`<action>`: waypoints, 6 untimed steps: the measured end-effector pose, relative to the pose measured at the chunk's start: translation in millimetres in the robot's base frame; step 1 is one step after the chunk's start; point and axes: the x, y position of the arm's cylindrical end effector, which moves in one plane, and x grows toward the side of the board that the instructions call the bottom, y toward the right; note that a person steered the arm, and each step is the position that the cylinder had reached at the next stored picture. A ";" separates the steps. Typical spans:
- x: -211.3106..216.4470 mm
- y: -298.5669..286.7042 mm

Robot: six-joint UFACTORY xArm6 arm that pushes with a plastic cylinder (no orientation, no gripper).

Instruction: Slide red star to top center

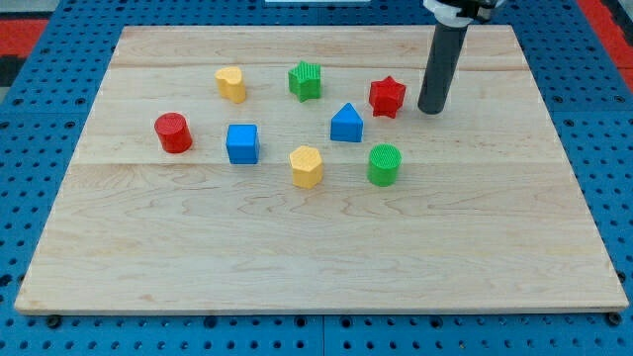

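Just right of the upright, ridged red star (388, 96), my tip (431, 109) rests, apart, grasping nothing.

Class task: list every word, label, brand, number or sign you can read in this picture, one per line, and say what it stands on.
None: no readable text, number or sign anywhere. The pale wooden board, the red star block, the other coloured blocks, my tip just right of the star, and the blue perforated table all show plain surfaces.

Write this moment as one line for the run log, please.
task: red star to top center | my tip: just right of red star, gap visible | red star: right of green star | status: not yet at top center
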 end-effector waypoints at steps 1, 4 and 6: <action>19.7 -16.0; -40.6 -30.4; -49.6 -43.4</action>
